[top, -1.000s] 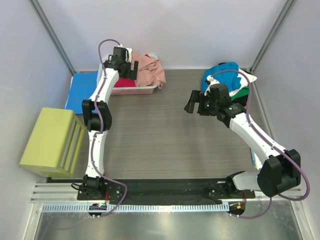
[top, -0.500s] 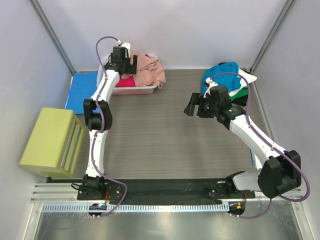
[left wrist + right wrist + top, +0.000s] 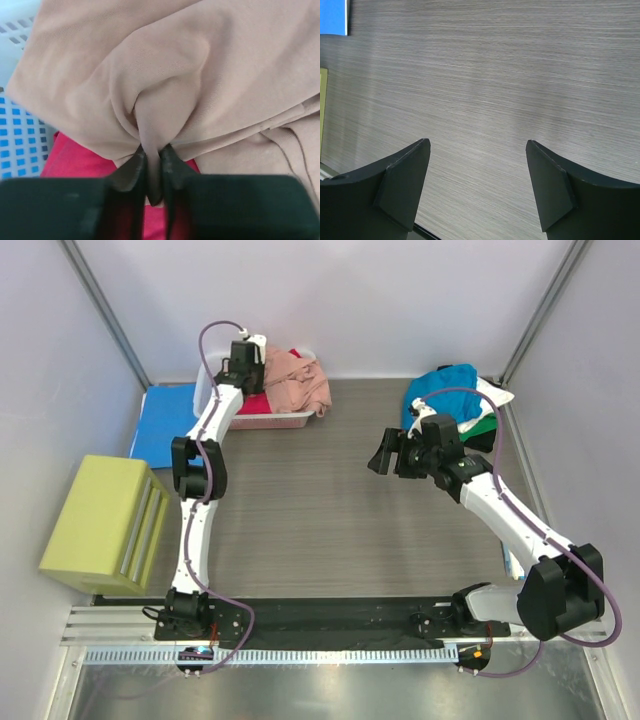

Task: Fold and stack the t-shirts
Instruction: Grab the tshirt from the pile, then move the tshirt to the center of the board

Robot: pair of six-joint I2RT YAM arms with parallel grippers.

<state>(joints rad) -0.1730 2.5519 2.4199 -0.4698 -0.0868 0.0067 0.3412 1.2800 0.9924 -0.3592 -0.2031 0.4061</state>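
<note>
A dusty-pink t-shirt [image 3: 298,378] lies bunched in a white basket [image 3: 285,421] at the back left, over a magenta t-shirt [image 3: 250,405]. My left gripper [image 3: 258,368] is shut on a fold of the dusty-pink t-shirt [image 3: 200,75]; the pinched cloth stands between the jaws of the left gripper [image 3: 153,155], with the magenta t-shirt [image 3: 75,160] beneath. At the back right sits a pile with a teal-blue t-shirt [image 3: 445,383], white and green cloth under it. My right gripper [image 3: 379,456] hovers open over the bare table [image 3: 485,80], and the right gripper [image 3: 477,145] holds nothing.
A flat blue folder [image 3: 160,423] lies left of the basket, and its corner [image 3: 332,17] shows in the right wrist view. A yellow-green box [image 3: 103,523] stands at the left edge. Grey walls close in the table on three sides.
My left gripper has shut on the dusty-pink t-shirt. The right gripper has drifted slightly to the front and stayed open.
</note>
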